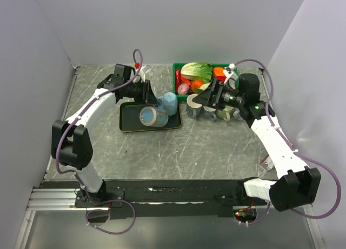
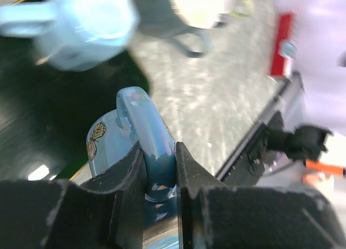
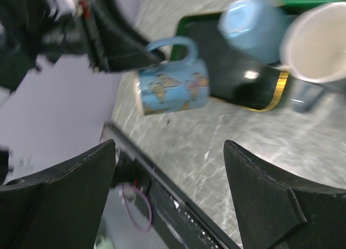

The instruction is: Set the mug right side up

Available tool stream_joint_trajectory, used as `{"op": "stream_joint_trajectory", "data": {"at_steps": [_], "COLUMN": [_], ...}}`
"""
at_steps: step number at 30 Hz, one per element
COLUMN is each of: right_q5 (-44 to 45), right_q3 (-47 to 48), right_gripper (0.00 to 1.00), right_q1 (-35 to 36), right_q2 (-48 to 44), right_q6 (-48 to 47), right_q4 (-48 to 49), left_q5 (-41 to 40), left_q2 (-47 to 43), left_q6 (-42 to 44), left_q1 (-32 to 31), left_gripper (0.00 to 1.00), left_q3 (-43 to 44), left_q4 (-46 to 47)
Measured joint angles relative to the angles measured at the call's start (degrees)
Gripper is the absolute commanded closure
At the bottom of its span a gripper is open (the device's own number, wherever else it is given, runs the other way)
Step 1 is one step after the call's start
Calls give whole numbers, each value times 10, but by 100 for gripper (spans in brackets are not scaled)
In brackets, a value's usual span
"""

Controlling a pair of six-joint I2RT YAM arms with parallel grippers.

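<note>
A blue mug with butterfly prints (image 1: 151, 118) lies on its side, its base towards the camera in the top view, over the black tray (image 1: 130, 122). My left gripper (image 1: 152, 101) is shut on its handle; in the left wrist view the jaws (image 2: 160, 152) pinch the handle (image 2: 141, 116). In the right wrist view the mug (image 3: 173, 91) hangs sideways from the left gripper (image 3: 148, 55), handle up. My right gripper (image 1: 201, 99) is open and empty beside the tray's right edge; its fingers (image 3: 70, 184) frame bare table.
A plain light blue mug (image 1: 170, 103) stands upside down on the tray's far right. Three more mugs (image 1: 208, 111) sit under the right gripper. A green basket of vegetables (image 1: 199, 72) stands behind them. Walls close in the table on the left, back and right.
</note>
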Motion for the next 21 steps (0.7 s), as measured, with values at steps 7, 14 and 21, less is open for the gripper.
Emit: {"op": "stream_joint_trajectory", "data": {"at_steps": [7,14,21], "right_q5": [-100,-120,-109], "right_q3": [-8,-6,30], "right_gripper": [15,17,16], "right_q1": [49,94,108], "right_q2": [36,72,77], "right_q6": [-31,-99,-122], "right_q4": [90,98,103], "left_q5": [101,180,187], "left_q2": [-68,-147,-159], "left_q6": [17,-16,-26], "left_q1": [-37,-63,-73], "left_gripper": [99,99,99], "left_q3": [-11,-13,-13], "left_q4": [41,98,106]}}
